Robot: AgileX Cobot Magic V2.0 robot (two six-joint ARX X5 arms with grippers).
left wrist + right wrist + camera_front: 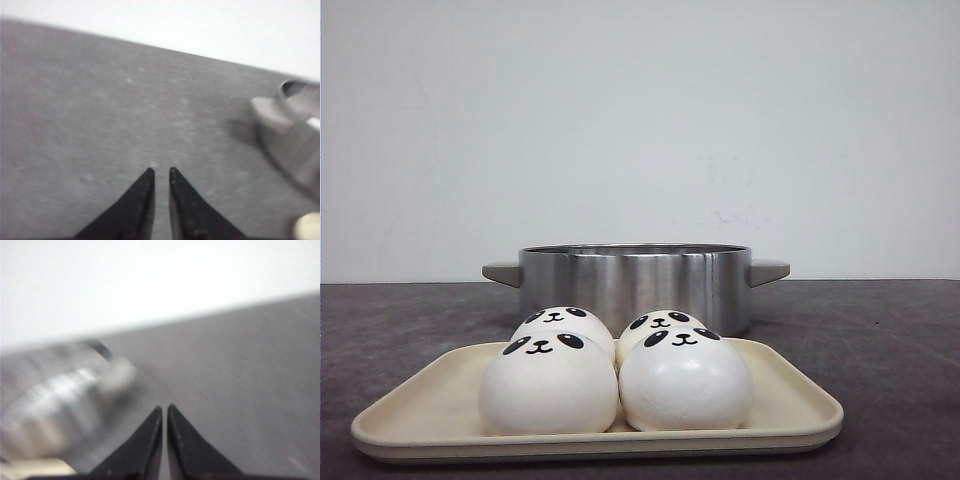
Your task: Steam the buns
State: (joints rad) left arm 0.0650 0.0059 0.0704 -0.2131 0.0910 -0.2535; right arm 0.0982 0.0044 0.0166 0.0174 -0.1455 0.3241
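Several white panda-faced buns sit on a cream tray (pixel 420 410) at the table's front: two in front (pixel 548 385) (pixel 685 380) and two behind them (pixel 560 322) (pixel 660 322). A steel pot (pixel 635 280) with side handles stands open just behind the tray. Neither gripper shows in the front view. My left gripper (pixel 161 171) is slightly open and empty, low over bare table left of the pot (pixel 295 140). My right gripper (pixel 164 407) is shut and empty over bare table right of the pot (pixel 55 405), which is blurred there.
The dark grey tabletop (pixel 880 340) runs back to a white wall. A corner of the tray shows in the left wrist view (pixel 307 227) and in the right wrist view (pixel 30 471). The pot's grey handle (pixel 270 112) points toward my left gripper.
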